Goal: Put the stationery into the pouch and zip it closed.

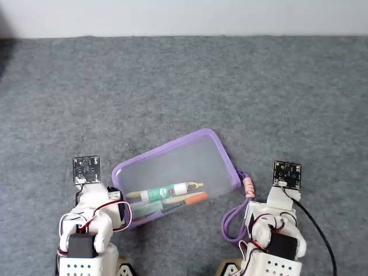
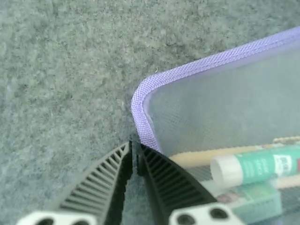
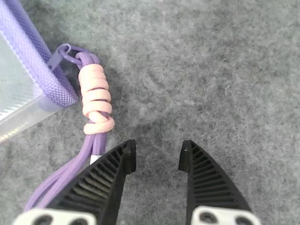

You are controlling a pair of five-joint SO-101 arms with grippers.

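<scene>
pouch (image 1: 172, 158): we see the clear pouch with purple edging (image 2: 140, 105) lying flat and slanted on the grey tabletop (image 1: 172, 80), between the two arms; one of its corners (image 3: 35, 54) lies near the right arm
stationery: inside the pouch, along the long side nearest the arms, we see a glue stick (image 1: 167, 191) with a green label (image 2: 255, 166) and an orange pen (image 1: 190, 200) just beside it, both lying lengthwise; further pieces under them are too blurred for us to name
cord: a purple cord (image 1: 230, 221) with a pink wrap (image 3: 97, 101) is tied to a ring at the pouch's corner on the right arm's side; its loop lies on the tabletop
left gripper (image 2: 133, 149): jaws together, tips right at the purple edging near a pouch corner; we cannot tell whether they pinch it
right gripper (image 3: 157, 151): jaws apart, holding nothing, over bare tabletop; the cord runs just beside one jaw
</scene>
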